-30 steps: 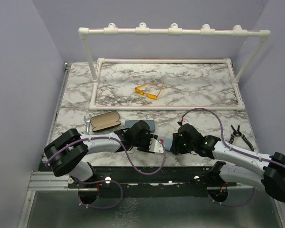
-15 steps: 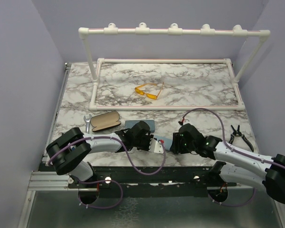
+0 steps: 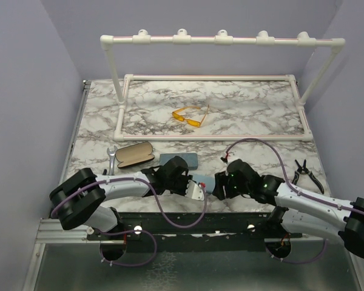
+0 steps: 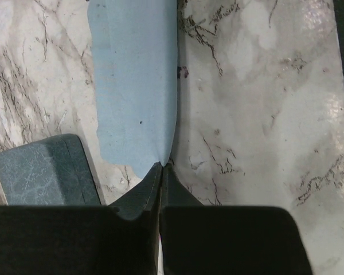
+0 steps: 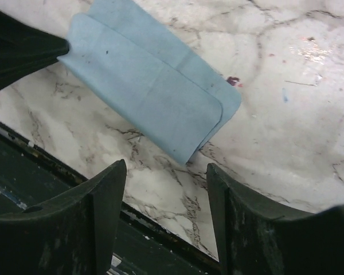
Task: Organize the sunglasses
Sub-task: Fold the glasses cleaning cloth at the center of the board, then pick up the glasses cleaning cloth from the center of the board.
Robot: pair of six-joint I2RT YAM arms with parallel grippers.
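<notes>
Marble-patterned tabletop (image 3: 261,115) carries all items. At lower centre of the top view, the left gripper (image 4: 161,167) is clenched on one end of a folded blue cloth (image 5: 149,91) (fingers fully together). The right gripper (image 5: 166,172) hangs released over the cloth's other end, jaws apart. Just beyond lie a grey-blue case (image 3: 190,159), an open oval case (image 3: 133,155) and a wrench (image 3: 111,159); pliers (image 3: 304,171) lie at right. The yellow-orange sunglasses (image 3: 190,116) rest at upper centre, inside a white pipe frame (image 3: 212,77).
</notes>
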